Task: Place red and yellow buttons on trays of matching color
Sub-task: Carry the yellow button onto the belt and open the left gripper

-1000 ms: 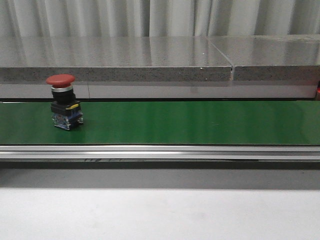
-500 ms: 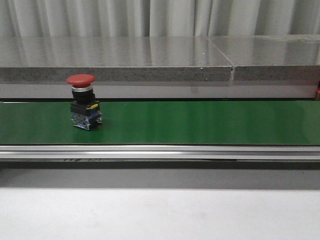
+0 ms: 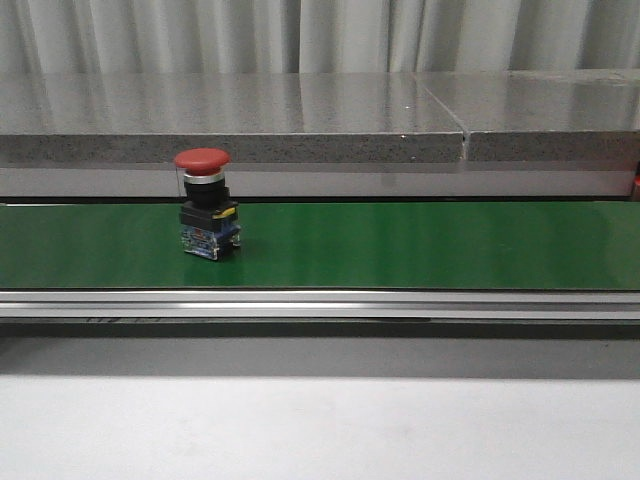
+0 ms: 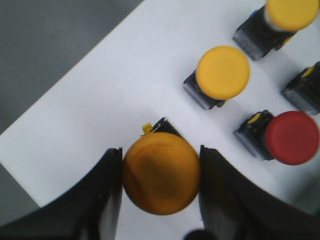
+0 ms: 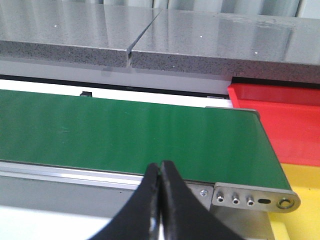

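Red button (image 3: 207,216) upright on the green conveyor belt (image 3: 420,245), left of centre.
Left gripper (image 4: 161,172) clamps a yellow button (image 4: 161,172) over a white surface (image 4: 100,100); right gripper (image 5: 159,176) closed, empty, near red tray (image 5: 280,110).

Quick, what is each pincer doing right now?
Left pincer: shut on a yellow button.
Right pincer: shut, holding nothing.

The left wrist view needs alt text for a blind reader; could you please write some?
The left gripper clasps a yellow button over a white surface. Beyond it stand two more yellow buttons and a red button.
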Robot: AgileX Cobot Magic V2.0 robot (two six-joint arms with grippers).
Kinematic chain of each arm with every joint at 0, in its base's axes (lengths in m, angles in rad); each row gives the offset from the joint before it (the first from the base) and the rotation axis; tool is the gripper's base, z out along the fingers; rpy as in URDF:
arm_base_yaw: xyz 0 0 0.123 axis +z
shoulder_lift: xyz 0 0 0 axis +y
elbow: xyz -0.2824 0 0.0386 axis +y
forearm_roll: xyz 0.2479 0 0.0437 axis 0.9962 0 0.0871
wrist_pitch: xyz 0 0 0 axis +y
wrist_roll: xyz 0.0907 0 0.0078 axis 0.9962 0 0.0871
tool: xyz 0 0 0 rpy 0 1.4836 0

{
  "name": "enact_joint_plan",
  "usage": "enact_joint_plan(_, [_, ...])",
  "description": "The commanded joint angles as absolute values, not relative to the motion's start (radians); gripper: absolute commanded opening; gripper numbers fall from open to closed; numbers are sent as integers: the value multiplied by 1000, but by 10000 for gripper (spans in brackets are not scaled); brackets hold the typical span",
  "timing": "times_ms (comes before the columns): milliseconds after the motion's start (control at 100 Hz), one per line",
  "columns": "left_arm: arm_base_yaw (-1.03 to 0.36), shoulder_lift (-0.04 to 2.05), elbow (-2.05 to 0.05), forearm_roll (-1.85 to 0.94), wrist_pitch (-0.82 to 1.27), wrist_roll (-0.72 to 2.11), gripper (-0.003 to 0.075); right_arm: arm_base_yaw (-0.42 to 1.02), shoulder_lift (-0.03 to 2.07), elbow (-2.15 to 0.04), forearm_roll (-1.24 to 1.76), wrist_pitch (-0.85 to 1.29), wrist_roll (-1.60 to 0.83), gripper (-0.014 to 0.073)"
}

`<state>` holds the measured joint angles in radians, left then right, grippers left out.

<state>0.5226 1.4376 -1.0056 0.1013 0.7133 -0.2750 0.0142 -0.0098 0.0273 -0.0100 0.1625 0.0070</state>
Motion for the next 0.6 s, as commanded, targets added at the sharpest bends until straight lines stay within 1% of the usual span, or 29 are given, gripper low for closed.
enact_joint_plan(0, [490, 1333, -1040, 90, 689, -281, -19, 15, -26, 16, -15, 81, 8, -68])
enact_joint_plan(110, [419, 1259, -1064, 89, 713, -269, -19, 15, -26, 16, -15, 81, 8, -68])
enact_joint_plan(220, [333, 1246, -1133, 89, 788, -217, -19, 15, -26, 16, -15, 81, 8, -68])
enact_joint_plan(410, [197, 1289, -1249, 89, 830, -194, -19, 15, -26, 16, -15, 83, 8, -68])
enact_joint_plan(590, [122, 1377, -1305, 91, 867, -179, -19, 15, -26, 16, -15, 83, 8, -68])
